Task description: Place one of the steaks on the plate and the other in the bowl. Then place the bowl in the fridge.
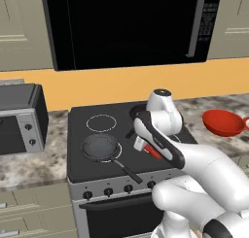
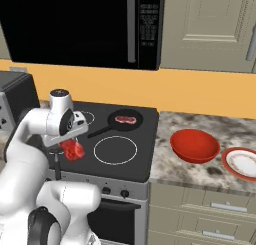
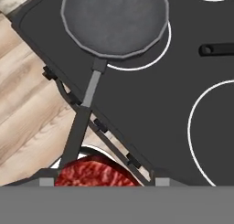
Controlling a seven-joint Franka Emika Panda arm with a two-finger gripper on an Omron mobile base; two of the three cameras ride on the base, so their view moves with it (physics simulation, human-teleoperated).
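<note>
My gripper (image 2: 73,147) hangs above the stove's front edge, shut on the bright red steak (image 2: 74,150), which also fills the gap between the fingertips in the hand view as the steak (image 3: 97,173). The paler steak (image 2: 126,119) lies in a black pan (image 2: 125,120) on a back burner. The all-red bowl (image 2: 195,145) stands on the marble counter right of the stove, and the red-rimmed plate (image 2: 243,162) lies just beyond it. From the left base, the bowl (image 1: 222,122) is at the right. The fridge is out of view.
An empty grey pan (image 1: 100,147) sits on the front left burner with its handle over the stove's front edge; below my hand it is the pan (image 3: 114,19). A toaster oven (image 1: 19,119) stands on the left counter. The black microwave (image 1: 131,25) hangs above the stove.
</note>
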